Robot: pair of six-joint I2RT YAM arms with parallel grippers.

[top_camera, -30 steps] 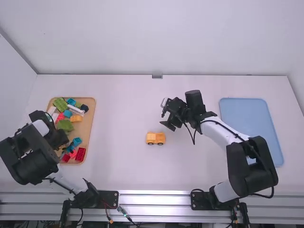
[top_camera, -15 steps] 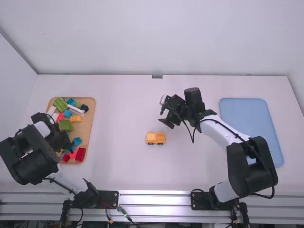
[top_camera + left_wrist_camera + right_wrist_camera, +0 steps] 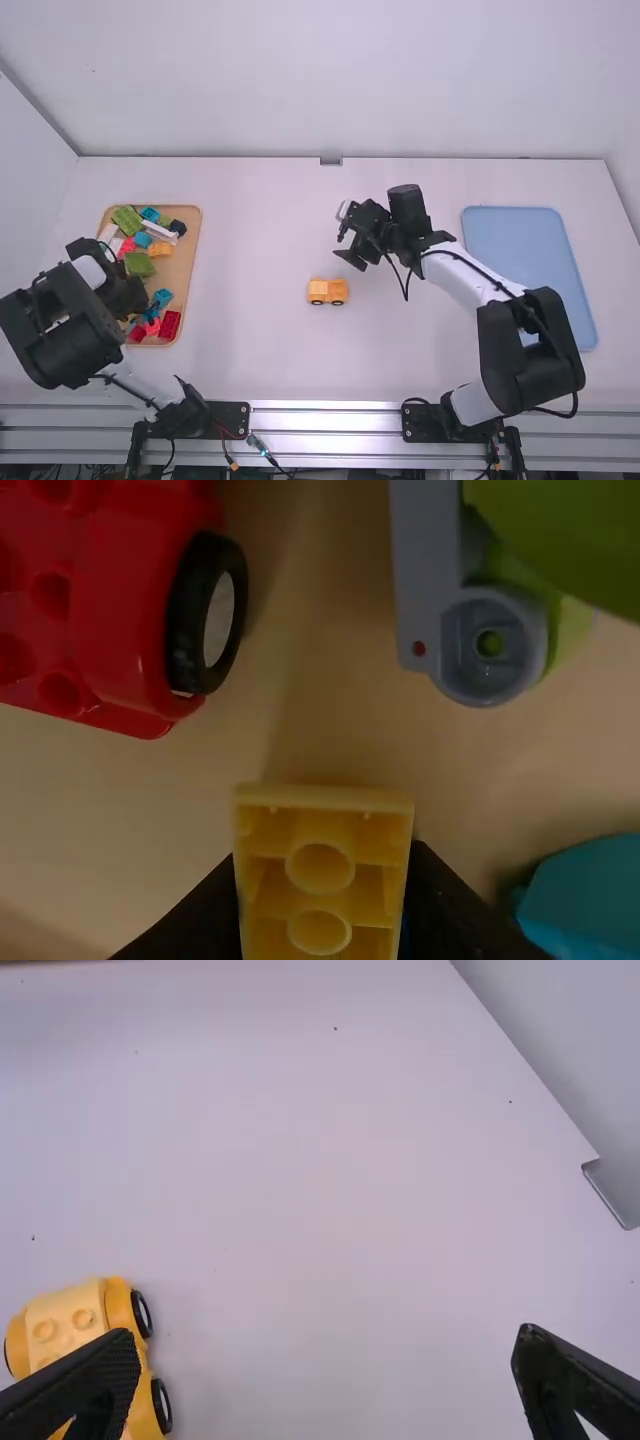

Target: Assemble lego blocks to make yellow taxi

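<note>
1. The left gripper [image 3: 322, 870] is closing around a yellow block [image 3: 322, 875], its hollow underside facing the wrist camera; in the high view that arm is over the wooden tray [image 3: 186, 270], at the left of the frame.
2. The right gripper [image 3: 328, 1343] has its fingers wide apart with nothing between them, a bit above and right of the frame's centre.
3. The yellow car base [image 3: 328, 291] sits wheels down on the bare table [image 3: 250, 320], just below the middle of the frame.
4. What could go wrong, I'd judge: the tray is crowded, so a sideways lift may knock the red wheeled block [image 3: 110, 610] or the teal block [image 3: 585, 895]. A grip off-centre could let the yellow block turn, and its sockets would then miss the studs. The base has wheels — unsteadied, it may roll when pressed. The right fingers, brought in carelessly, could nudge it too.
5. My count: one block between the left fingers; one car base, three wheels showing in the right wrist view; one wooden tray; one blue tray [image 3: 530, 265], at the right of the frame. Inside the wooden tray, I make out at least two white pieces [image 3: 160, 231] and at least three green — the arm hides some, so I can't give a full total.
</note>
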